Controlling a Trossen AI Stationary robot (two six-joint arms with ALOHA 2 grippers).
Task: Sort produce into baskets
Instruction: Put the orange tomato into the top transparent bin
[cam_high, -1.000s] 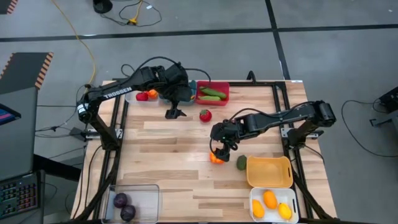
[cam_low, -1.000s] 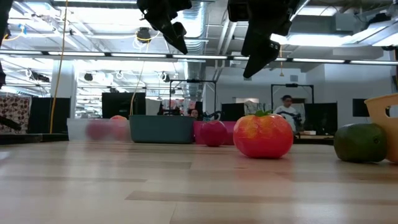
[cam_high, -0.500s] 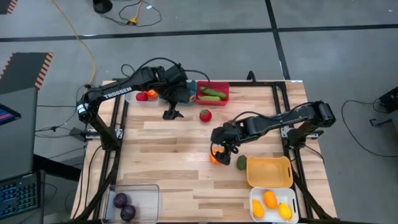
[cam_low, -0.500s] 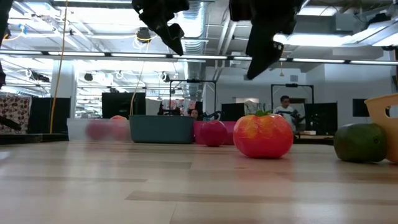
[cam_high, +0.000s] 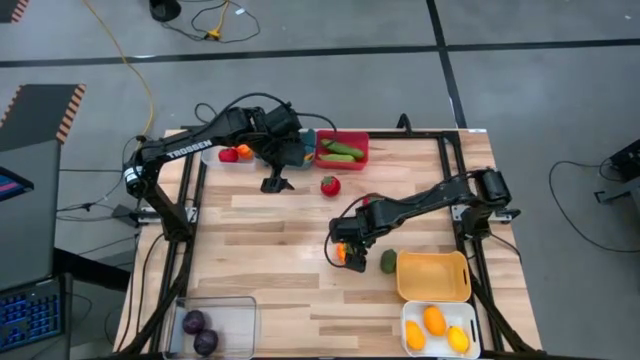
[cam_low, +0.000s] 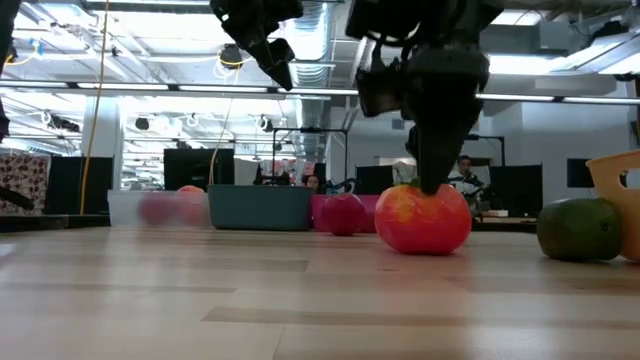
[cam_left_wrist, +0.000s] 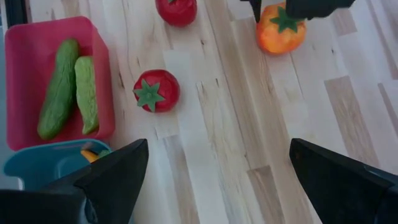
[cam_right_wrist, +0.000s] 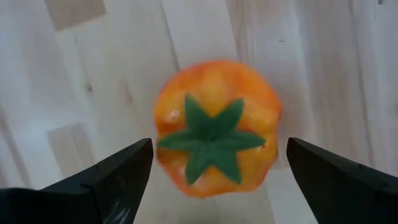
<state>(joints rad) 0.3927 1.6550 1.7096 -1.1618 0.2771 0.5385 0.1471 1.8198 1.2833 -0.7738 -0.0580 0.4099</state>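
An orange-red tomato with a green star stem (cam_high: 346, 254) rests on its underside on the wooden table; it also shows in the low view (cam_low: 424, 217). My right gripper (cam_right_wrist: 216, 149) is open and points down over it (cam_high: 344, 246), one finger on each side of the tomato (cam_right_wrist: 214, 127). I cannot see them touch it. My left gripper (cam_high: 275, 183) is open and empty above the table, near the teal basket (cam_high: 300, 152). A red tomato (cam_high: 330, 185) and a dark green fruit (cam_high: 388, 262) lie loose on the table.
A red basket (cam_high: 358, 150) holds two green cucumbers. A pale basket (cam_high: 232, 160) at the far left holds red and orange pieces. An orange-yellow basket (cam_high: 433, 276), a white basket (cam_high: 412, 312) with orange fruits and a clear basket (cam_high: 225, 305) with purple fruits stand near the front edge.
My right gripper has come down and a little toward the table's front edge, from well above the table to the orange-red tomato, and now stands around its top. The tomato has stayed where it was.
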